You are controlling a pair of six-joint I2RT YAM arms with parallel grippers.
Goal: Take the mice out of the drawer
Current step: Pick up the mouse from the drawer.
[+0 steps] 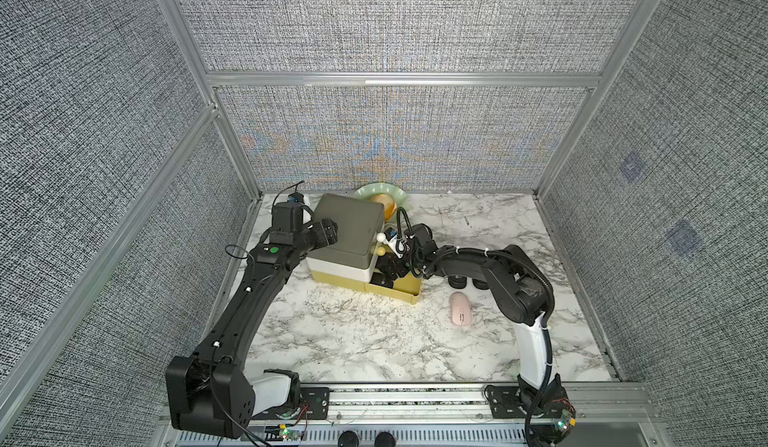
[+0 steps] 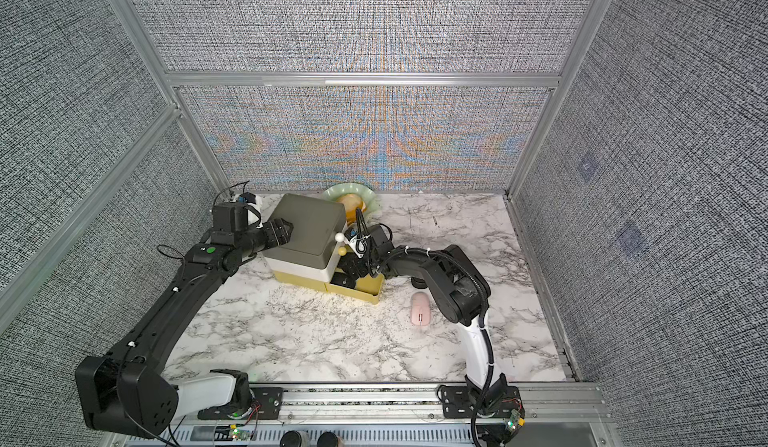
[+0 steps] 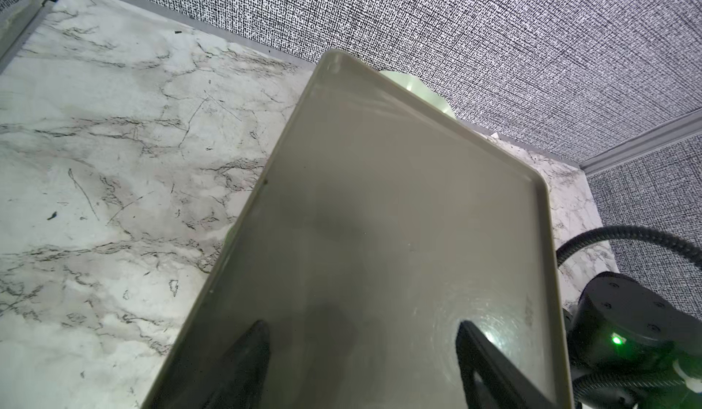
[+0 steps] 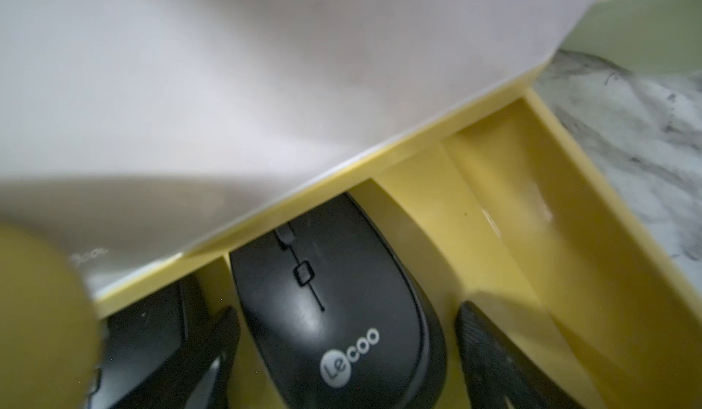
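Observation:
The yellow bottom drawer [image 1: 412,295] of a small stacked unit is pulled out. In the right wrist view a glossy black mouse [image 4: 334,312] lies in a drawer [image 4: 494,183] compartment, and a second black mouse [image 4: 144,335] lies in the compartment beside it. My right gripper [image 4: 347,312] is open, reaching down into the drawer [image 2: 372,297] with one finger on each side of the first mouse. A pale pink mouse [image 1: 460,308] and two black mice [image 1: 459,281] lie on the table by the right arm. My left gripper [image 3: 360,327] is open, resting on the unit's grey top [image 3: 380,205].
A white knob [image 1: 379,237] and a yellow knob [image 1: 381,251] stick out of the upper drawers just above my right wrist. A green plate [image 1: 380,191] with something orange on it stands behind the unit at the back wall. Marble table [image 1: 353,341] fills the front.

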